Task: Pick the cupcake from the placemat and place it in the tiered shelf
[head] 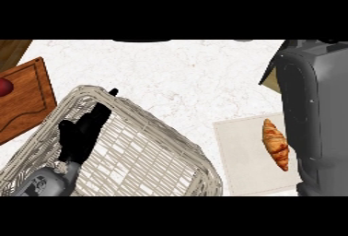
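A white, faintly veined marble surface [190, 69] is seen from steeply above. At the lower left a large, pale woven wicker basket [178, 138] with an open top is set at a slant, and its lower part is cut off by the view's edge. The black left hand [85, 133] is held over the inside of this basket, with the grey forearm coming in from the lower left corner. Its fingers are stretched out straight towards the basket's far corner and the thumb is spread to the side. Nothing is held in it.

At the right, a rectangular beige cloth placemat [245, 156] lies flat on the surface, just beside the basket's right corner but apart from it. A golden-brown, crescent-shaped croissant [276, 144] lies on the right part of the placemat, with its length running away from the viewer. It is the only food seen on the placemat, and it is touched by neither hand.

The right edge of the view is filled by the large grey right forearm [316, 115], which covers the placemat's right margin. The right hand is not shown, so its state cannot be told. A tan wedge-shaped thing [269, 79] sticks out from behind this forearm and cannot be identified.

At the far left a reddish-brown wooden cutting board [27, 99] with a groove near its edge lies at an angle, well apart from the placemat. A round dark red thing [4, 86], mostly cut off by the view's edge, rests on it.
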Robot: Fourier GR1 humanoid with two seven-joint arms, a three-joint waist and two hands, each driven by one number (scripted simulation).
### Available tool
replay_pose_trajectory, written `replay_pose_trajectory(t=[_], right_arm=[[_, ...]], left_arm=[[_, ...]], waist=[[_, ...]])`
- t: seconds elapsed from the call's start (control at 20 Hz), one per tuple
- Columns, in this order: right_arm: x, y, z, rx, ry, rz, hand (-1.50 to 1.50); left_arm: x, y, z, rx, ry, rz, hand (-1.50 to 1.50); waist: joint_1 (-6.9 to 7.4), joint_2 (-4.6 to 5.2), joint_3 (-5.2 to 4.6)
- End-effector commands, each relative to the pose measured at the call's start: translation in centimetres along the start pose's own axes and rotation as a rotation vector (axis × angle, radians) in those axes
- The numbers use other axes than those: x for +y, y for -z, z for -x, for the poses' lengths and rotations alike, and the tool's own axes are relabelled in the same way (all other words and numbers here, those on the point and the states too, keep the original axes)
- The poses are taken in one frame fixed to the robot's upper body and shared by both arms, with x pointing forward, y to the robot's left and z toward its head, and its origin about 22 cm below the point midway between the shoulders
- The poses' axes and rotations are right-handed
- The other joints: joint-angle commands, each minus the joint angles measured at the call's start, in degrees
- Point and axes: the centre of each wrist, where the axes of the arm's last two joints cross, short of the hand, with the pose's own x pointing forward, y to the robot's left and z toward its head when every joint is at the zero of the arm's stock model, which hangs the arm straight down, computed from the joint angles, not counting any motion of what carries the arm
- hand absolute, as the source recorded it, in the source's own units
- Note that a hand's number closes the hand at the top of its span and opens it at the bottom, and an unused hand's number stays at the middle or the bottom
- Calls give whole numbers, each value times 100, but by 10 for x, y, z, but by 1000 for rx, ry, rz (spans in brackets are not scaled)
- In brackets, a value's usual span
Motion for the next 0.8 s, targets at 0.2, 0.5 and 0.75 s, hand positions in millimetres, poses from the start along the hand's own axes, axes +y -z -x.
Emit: replay_pose_trajectory(t=[0.2, 0.5, 0.75], right_arm=[[-20, 37, 2, 92, -54, 74, 150], [-3, 77, 23, 33, -176, 94, 150], [18, 78, 40, 27, -195, 119, 150]], left_arm=[[-2, 11, 18, -90, 37, -85, 0], [0, 10, 14, -102, 50, -64, 0], [7, 16, 3, -110, 52, -74, 0]], waist=[[-24, 21, -27], [15, 44, -26], [35, 44, -23]])
